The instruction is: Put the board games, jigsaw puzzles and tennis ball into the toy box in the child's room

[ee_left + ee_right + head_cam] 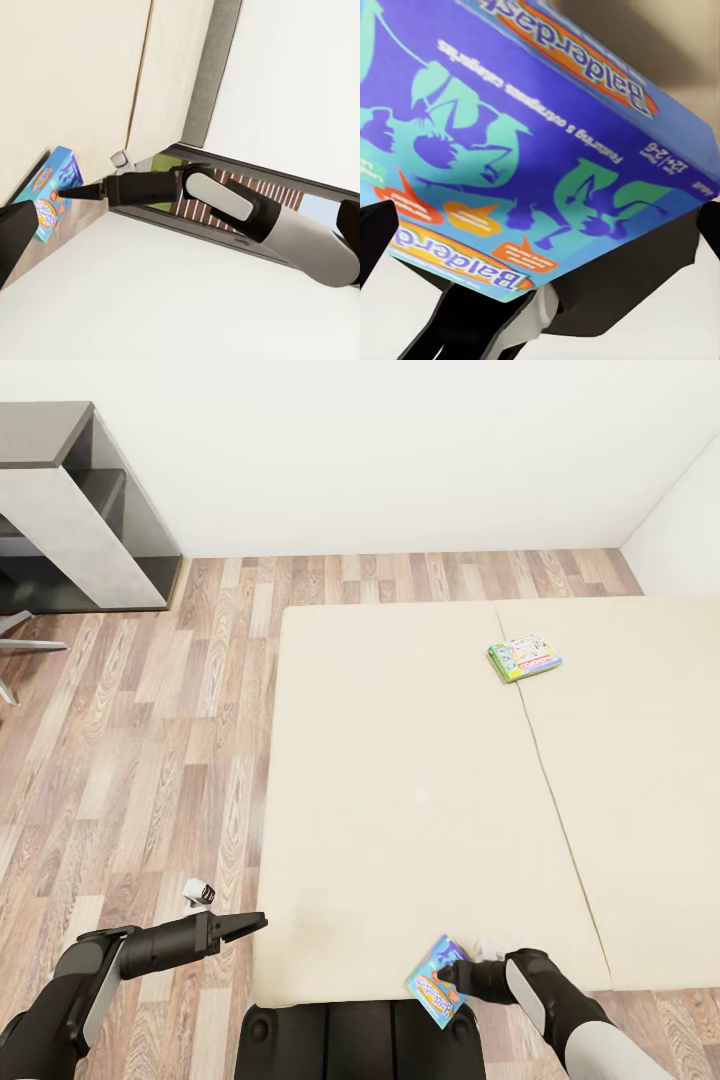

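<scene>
A blue Balderdash board game is tilted over the near edge of the cream bed, and my right gripper is open at it. In the right wrist view the blue box spans the space between the dark fingertips. The left wrist view looks across at the blue box with the right gripper at its edge. A green board game lies flat further up the bed, near the mattress seam. My left gripper hangs open over the floor beside the bed's near left corner, holding nothing.
A grey and black shelf unit stands against the far wall at the left. Metal chair legs reach in from the left edge. Wooden floor runs along the bed's left side. White walls close the far side and the right corner.
</scene>
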Robot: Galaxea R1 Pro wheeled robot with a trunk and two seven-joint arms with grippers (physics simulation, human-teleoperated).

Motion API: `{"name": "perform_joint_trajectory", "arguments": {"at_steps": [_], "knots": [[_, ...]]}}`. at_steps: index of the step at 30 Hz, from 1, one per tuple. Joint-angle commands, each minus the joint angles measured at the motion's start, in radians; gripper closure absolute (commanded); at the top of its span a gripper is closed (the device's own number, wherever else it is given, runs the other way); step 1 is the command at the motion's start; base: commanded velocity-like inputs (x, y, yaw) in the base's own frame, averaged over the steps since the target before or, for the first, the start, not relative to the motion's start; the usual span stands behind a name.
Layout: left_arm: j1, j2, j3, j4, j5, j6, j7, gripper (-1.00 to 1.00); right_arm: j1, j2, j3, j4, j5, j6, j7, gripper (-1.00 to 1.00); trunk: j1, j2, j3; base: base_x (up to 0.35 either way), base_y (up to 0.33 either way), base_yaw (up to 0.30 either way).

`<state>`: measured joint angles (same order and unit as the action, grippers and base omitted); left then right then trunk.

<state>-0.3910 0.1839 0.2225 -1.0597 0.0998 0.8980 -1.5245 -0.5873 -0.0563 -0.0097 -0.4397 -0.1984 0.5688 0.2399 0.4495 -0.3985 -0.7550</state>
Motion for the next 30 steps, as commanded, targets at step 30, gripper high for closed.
{"name": "perform_joint_trajectory", "arguments": {"at_steps": [30], "knots": [[0.000,0.000,0.000,0.000,0.000,0.011,-0.004,-1.00,0.000,0.003,-0.001,-0.001,-0.008,-0.018,0.001,-1.00,0.001,-0.001,-0.001,0.000,0.000,0.000]]}}
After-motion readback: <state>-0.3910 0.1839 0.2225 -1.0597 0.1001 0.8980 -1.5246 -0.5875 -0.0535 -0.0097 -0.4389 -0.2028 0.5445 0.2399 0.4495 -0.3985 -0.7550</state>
